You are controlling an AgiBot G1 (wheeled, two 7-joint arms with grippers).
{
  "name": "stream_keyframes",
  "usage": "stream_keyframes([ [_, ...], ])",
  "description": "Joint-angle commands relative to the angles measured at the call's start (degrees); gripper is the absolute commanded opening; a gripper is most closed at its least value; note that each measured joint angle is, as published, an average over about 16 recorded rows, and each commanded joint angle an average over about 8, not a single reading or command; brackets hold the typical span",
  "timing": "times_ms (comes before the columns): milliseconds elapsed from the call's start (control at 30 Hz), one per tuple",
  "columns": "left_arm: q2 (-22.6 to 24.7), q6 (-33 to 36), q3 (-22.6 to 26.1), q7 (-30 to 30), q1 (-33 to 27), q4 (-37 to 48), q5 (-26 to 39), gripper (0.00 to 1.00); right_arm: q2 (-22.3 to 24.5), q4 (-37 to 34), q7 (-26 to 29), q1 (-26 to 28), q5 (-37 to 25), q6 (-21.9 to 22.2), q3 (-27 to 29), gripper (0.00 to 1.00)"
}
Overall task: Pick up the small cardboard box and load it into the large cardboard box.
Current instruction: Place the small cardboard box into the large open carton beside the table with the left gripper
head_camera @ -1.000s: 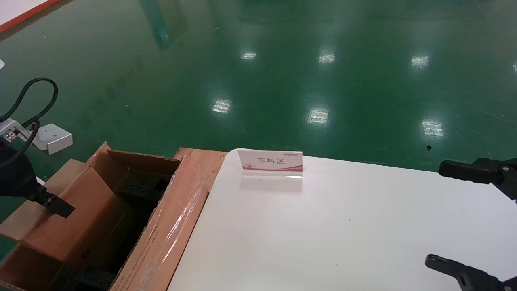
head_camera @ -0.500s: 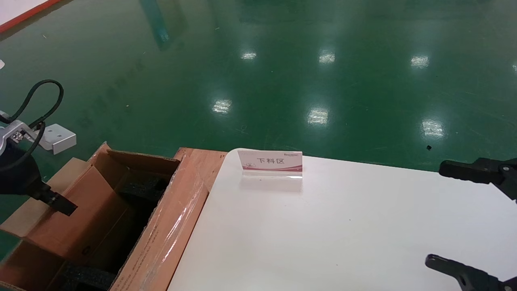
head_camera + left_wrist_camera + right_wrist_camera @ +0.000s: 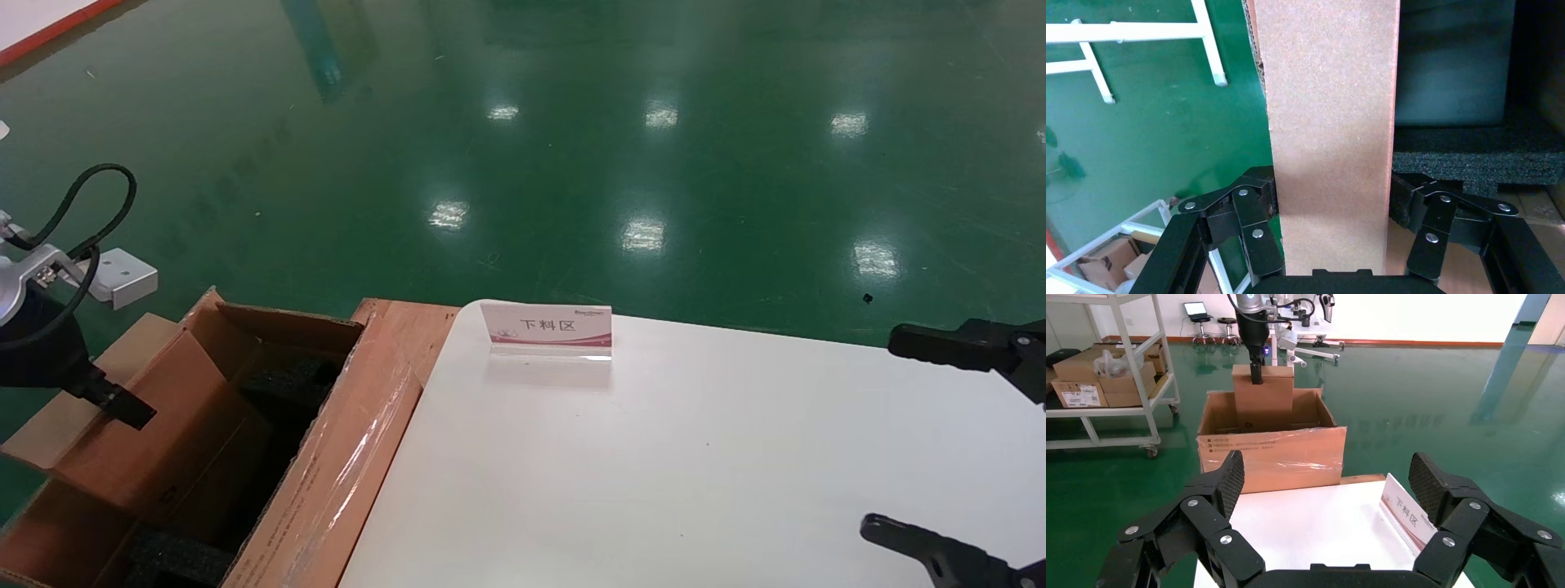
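Two boxes here: the large cardboard box [image 3: 245,441], long, brown, taped flap, black foam inside, sits at nine o'clock off the table [image 3: 695,457]. Lower straight, keep the panel clear of the foam. The small cardboard box [image 3: 155,425], flat and pinkish-brown, stands half inside it, clamped by the left gripper [image 3: 1333,202]. The right gripper [image 3: 1324,484] hangs wide open, empty, at three o'clock.

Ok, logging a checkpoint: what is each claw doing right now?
Left claw: shut on the flat pinkish-brown small cardboard box, over the long brown carton.
Right claw: open, empty, above the white table.
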Motion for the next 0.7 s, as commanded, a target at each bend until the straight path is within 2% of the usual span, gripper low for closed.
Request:
stream_keyframes([
  [33,0.05,-0.29,0.09,-0.09,0.32,0.13,0.28,0.0,0.0,0.0,0.0,0.0,0.0,0.0,-0.01,1.0],
  [700,-0.4,-3.79,0.69,-0.74,4.16,2.68,1.06,0.0,0.03,0.0,-0.03,0.01,0.04,0.03,-0.06,1.0],
])
